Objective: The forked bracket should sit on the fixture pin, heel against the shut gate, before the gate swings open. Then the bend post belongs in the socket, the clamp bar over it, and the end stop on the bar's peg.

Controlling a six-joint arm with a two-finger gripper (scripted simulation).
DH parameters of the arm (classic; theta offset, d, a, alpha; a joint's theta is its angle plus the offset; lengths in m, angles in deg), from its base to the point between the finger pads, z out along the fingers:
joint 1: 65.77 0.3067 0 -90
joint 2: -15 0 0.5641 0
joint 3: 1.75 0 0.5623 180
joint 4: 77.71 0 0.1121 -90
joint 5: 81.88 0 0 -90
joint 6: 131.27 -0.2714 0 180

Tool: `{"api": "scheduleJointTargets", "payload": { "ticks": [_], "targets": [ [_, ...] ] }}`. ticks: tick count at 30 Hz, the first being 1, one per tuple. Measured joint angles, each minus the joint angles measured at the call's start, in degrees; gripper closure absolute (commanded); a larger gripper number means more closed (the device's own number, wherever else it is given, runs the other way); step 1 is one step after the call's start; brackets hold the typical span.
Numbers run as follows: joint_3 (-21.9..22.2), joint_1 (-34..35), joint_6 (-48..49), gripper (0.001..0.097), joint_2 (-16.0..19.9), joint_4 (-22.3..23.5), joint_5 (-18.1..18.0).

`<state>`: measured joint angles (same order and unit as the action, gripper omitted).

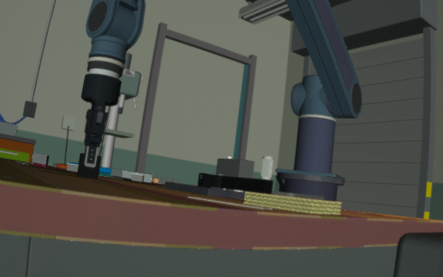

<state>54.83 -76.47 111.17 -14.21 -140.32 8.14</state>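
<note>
The fixture (235, 183), a low black base with a grey block on top, stands to the left of the arm's base, with a pale ribbed cylinder (267, 167) just behind it. Several small parts lie in a row at the far left of the table, among them a blue one (105, 170) and grey ones (137, 176). From this low angle I cannot tell which part is which. My gripper (89, 169) is down at the table surface in that row, over a dark part (88, 171) that I cannot name. Its fingers are closing and stand partly apart, and I cannot tell whether they grip anything.
Behind the table stand a grey doorframe-like gantry (198, 100) and a drill press (119, 115). An orange and green box (4, 148) sits at the far left edge. A yellow textured mat (292, 203) lies in front of the arm's base (313, 154).
</note>
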Motion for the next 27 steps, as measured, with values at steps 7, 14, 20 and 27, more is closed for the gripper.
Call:
{"api": "scheduleJointTargets", "payload": {
  "ticks": [7, 14, 20, 27],
  "targets": [
    [0.0, 0.0, 0.0, 0.0816, 0.0, 0.0, 0.0],
    [0.0, 0.0, 0.0, 0.0901, 0.0, 0.0, 0.0],
    [0.0, 0.0, 0.0, 0.0901, 0.0, -0.1, 0.0],
    [0.0, 0.0, 0.0, 0.0901, -0.9, -1.1, 0.0]
  ]
}}
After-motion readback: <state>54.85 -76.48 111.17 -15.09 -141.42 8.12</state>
